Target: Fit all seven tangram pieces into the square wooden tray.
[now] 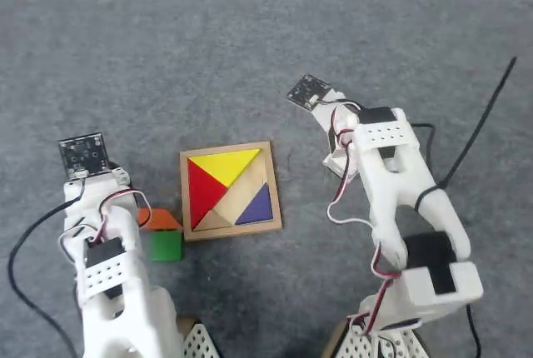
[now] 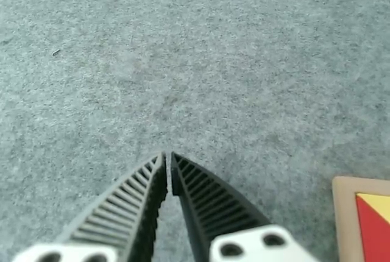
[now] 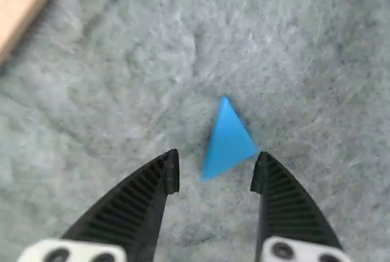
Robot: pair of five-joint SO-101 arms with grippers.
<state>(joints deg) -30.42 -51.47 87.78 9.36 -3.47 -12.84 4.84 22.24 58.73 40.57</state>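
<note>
Currently right gripper (image 3: pixel 216 154) spread wide — fingers flanking the blue triangle (image 3: pixel 226 140); left gripper (image 2: pixel 169 154) closed, empty.

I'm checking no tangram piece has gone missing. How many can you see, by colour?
Yellow triangle, in the square wooden tray: 1
Red triangle, in tray: 1
Purple triangle, in tray: 1
Orange piece, outside tray: 1
Green square, outside tray: 1
Blue triangle, outside tray: 1
Total: 6

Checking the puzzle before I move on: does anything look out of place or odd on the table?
Three pieces lie outside the tray: an orange piece and a green square beside its left edge, and a blue triangle inside the open right gripper. Bare wood gaps show inside the tray. Nothing looks damaged.
</note>
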